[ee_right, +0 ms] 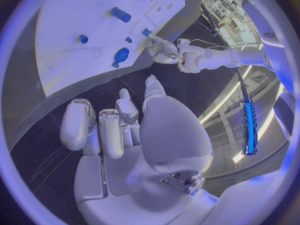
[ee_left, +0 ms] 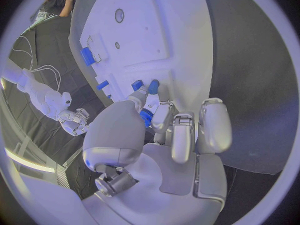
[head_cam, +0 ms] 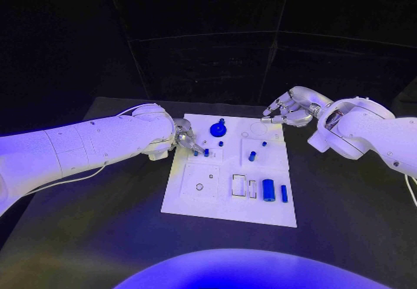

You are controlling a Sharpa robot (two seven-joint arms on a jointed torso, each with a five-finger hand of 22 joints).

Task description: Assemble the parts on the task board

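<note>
L hand point(head_cam: 184, 137) sits at the left edge of the board point(head_cam: 228, 208), fingertips down by two small blue pegs point(head_cam: 200, 152). From the L wrist view, the fingers point(ee_left: 140, 97) look closed near a peg point(ee_left: 154, 86), but I can't tell if they hold it. R hand point(head_cam: 291, 108) hangs off the far right corner, fingers curled loose, holding nothing. A round blue knob point(head_cam: 217, 128) stands just past the pegs; a fat blue cylinder point(head_cam: 269, 189) and a thin bar point(head_cam: 284, 193) lie near the front.

To do it well, I think: pinch the peg low, keep it straight up, go slow, don't bump the other peg. Keep R hand away.
</note>
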